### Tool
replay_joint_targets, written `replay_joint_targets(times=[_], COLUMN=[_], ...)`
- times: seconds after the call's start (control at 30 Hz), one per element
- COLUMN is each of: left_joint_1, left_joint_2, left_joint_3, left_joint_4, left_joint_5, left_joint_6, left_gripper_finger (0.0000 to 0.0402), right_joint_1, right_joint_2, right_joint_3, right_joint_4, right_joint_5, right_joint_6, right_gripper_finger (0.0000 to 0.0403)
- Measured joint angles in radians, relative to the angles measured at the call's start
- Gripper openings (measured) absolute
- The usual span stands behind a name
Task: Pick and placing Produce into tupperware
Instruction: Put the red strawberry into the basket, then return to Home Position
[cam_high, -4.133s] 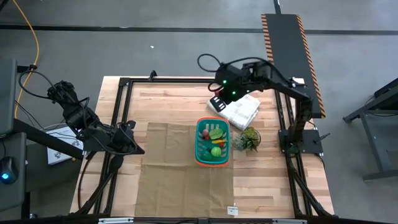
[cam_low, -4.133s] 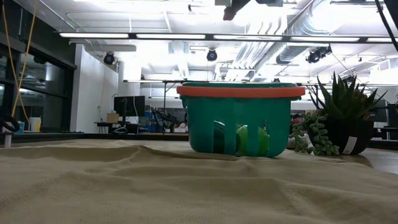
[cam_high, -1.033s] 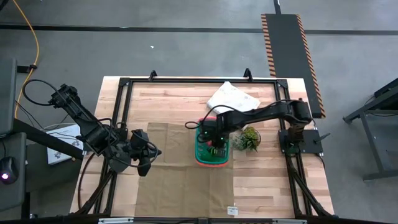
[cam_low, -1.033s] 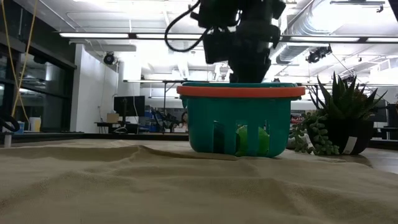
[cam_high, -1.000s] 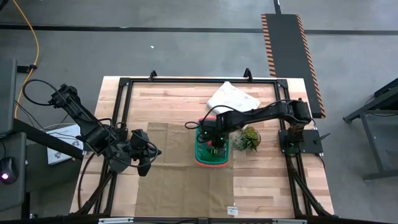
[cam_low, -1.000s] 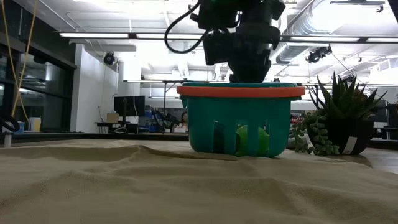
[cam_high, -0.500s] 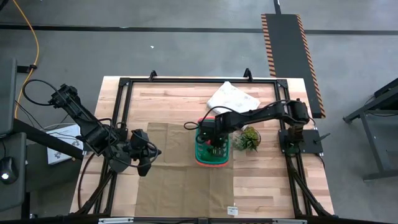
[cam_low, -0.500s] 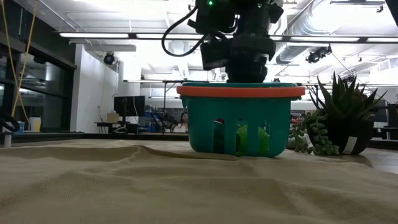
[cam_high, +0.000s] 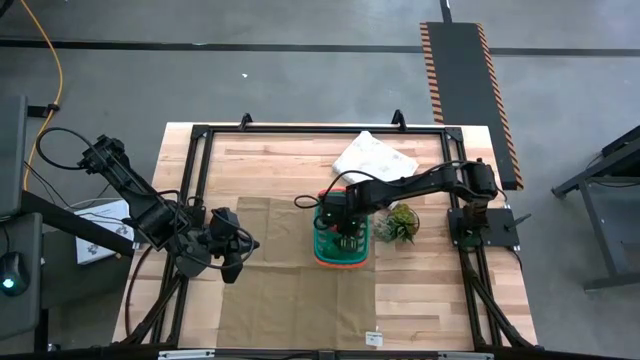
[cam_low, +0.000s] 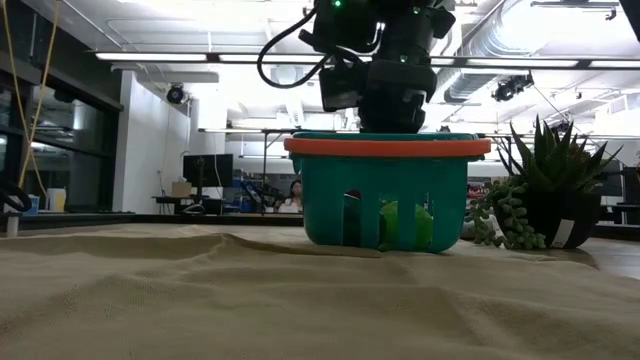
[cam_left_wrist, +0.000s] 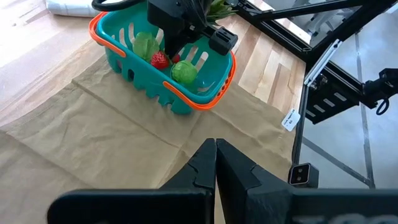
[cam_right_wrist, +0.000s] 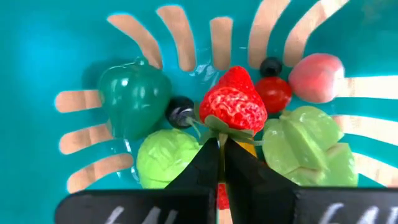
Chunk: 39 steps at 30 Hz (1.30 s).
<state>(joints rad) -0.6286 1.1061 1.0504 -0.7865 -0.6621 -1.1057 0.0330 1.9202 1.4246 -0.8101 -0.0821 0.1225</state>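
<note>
Right gripper (cam_right_wrist: 219, 144), down inside the basket (cam_high: 341, 258), is clenched on the leafy cap of a strawberry (cam_right_wrist: 233, 107); left gripper (cam_left_wrist: 216, 149) is clenched empty.

The right hand (cam_high: 343, 232) fills the mouth of the teal-green slotted plastic basket (cam_high: 322, 248), closed fingers down among the toy produce (cam_right_wrist: 233, 106), blocking entry from above. A spiky green potted plant (cam_high: 400, 224) crowds the basket's right side; a white rumpled cloth bundle (cam_high: 373, 157) lies behind. The tan cloth (cam_high: 280, 285) over the bench (cam_high: 270, 165) left and front of the basket is open, with the left hand (cam_high: 232, 255) at its left edge.
</note>
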Motion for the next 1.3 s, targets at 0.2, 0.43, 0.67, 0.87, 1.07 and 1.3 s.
replay_joint_targets(times=[0.2,0.43,0.67,0.87,1.07,1.3], left_joint_1=[0.0,0.0,0.0,0.0,0.001,0.002], left_joint_2=[0.0,0.0,0.0,0.0,-0.05,-0.167], left_joint_3=[0.0,0.0,0.0,0.0,0.032,0.073], left_joint_4=[0.0,0.0,0.0,0.003,0.064,0.149], left_joint_5=[0.0,0.0,0.0,0.0,-0.03,-0.131], left_joint_6=[0.0,0.0,0.0,0.0,0.162,0.371], left_gripper_finger=[0.0001,0.0001,0.0001,0.0001,0.0,0.0], right_joint_1=[0.0,0.0,0.0,0.0,-0.004,-0.019], right_joint_2=[0.0,0.0,0.0,0.0,-0.033,-0.158], right_joint_3=[0.0,-0.001,-0.001,-0.001,0.079,0.196], right_joint_4=[-0.002,-0.009,-0.009,-0.009,-0.092,-0.099], right_joint_5=[0.011,0.004,0.003,0.003,-0.002,-0.006], right_joint_6=[-0.008,-0.011,-0.011,-0.011,-0.048,-0.036], right_gripper_finger=[0.0,0.0012,0.0061,0.0071,0.0071,0.0071])
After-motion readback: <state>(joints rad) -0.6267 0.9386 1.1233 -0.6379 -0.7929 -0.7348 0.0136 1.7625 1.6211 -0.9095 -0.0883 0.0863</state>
